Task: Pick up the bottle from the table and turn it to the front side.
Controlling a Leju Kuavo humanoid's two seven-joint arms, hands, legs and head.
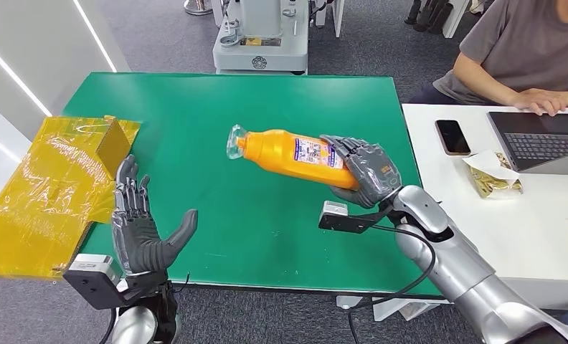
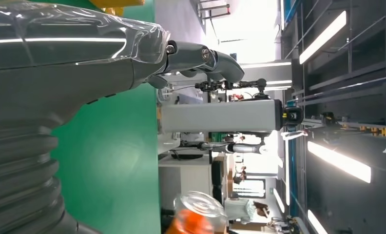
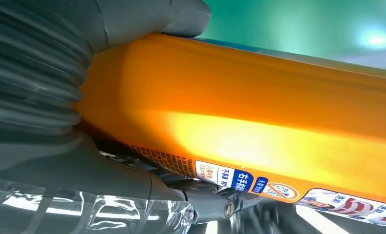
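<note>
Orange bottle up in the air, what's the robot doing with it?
The robot's right hand holds the orange bottle lifted above the green table, lying sideways with its clear cap pointing left. Its fingers wrap the bottom end. The left hand waits open near the table's edge, holding nothing. A person sits nearby at a laptop.

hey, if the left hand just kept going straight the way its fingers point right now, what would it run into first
Probably nothing nearby. The left hand is open, fingers pointing away from the robot over bare green table. The yellow plastic sheet lies beside that line, and the orange bottle, held in the right hand, is well off it. Depth is uncertain.
</note>
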